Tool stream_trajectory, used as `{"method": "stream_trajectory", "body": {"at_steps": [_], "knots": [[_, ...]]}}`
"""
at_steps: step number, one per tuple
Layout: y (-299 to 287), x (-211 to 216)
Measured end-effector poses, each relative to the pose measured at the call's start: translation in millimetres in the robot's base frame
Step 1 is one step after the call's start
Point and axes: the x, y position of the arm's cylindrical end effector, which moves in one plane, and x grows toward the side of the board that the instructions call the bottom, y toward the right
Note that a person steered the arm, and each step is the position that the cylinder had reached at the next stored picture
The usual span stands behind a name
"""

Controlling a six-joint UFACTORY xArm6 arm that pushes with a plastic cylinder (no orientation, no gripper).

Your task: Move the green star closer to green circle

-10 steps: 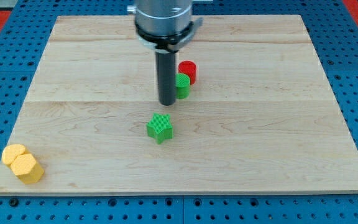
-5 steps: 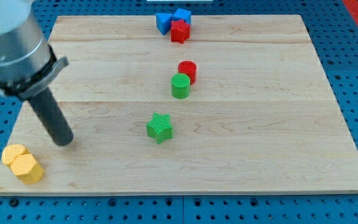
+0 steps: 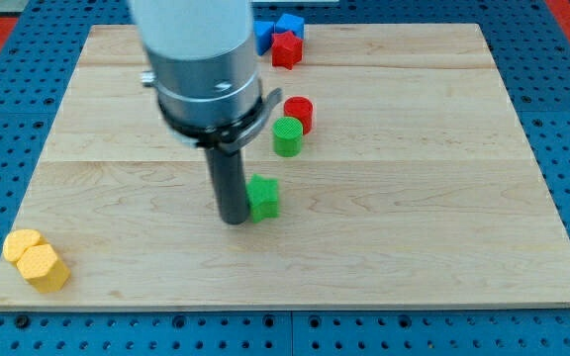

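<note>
The green star (image 3: 263,197) lies near the middle of the wooden board (image 3: 414,227), partly hidden on its left side by my rod. My tip (image 3: 234,220) rests on the board right against the star's left side, slightly below it. The green circle (image 3: 287,135) stands above and a little to the right of the star, with a gap between them. A red circle (image 3: 299,111) touches the green circle at its upper right.
A red star (image 3: 286,48) and blue blocks (image 3: 283,27) cluster at the view's top edge of the board. Two yellow blocks (image 3: 35,260) sit at the bottom left corner. The arm's grey body (image 3: 201,59) hides part of the board's upper left.
My tip swung from beside the green circle out to the board's left, then back right to the star's left side. The star has shifted slightly right and up.
</note>
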Motion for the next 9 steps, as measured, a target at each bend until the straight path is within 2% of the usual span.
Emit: {"method": "stream_trajectory", "body": {"at_steps": [2,4,5,8,9], "knots": [[65.3,-16.7],[79.7,18.6],[100.7,16.5],[95.7,-57.3],[110.1,-49.3]]}}
